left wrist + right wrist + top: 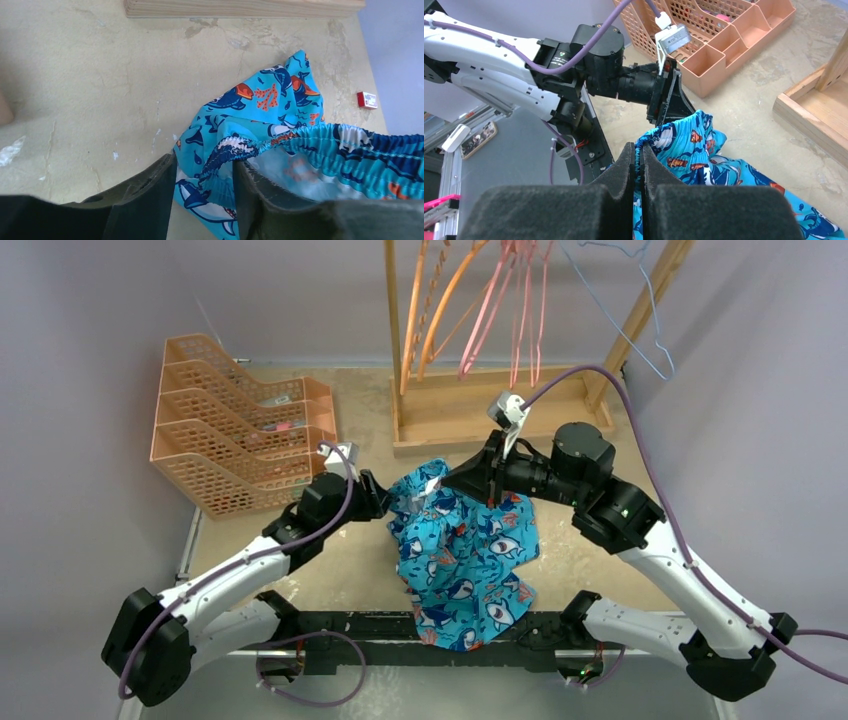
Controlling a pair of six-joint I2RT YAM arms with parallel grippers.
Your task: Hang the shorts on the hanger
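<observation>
The turquoise shark-print shorts (465, 560) lie bunched in the middle of the table, with the waistband lifted at the far end. My right gripper (455, 480) is shut on the elastic waistband; in the right wrist view the pads (638, 147) pinch the band edge-on. My left gripper (385, 495) is open at the waistband's left end. In the left wrist view (202, 161) the gathered band (300, 137) runs down between the spread fingers, and the right finger sits against the pale lining. Pink hangers (484, 315) hang on the wooden rack behind, apart from both grippers.
The wooden rack base (480, 415) stands just beyond the shorts and also holds orange hangers (430, 300) and light-blue wire hangers (620, 310). Stacked orange mesh trays (240, 430) stand at the far left. A small red object (366, 100) lies on the table to the right.
</observation>
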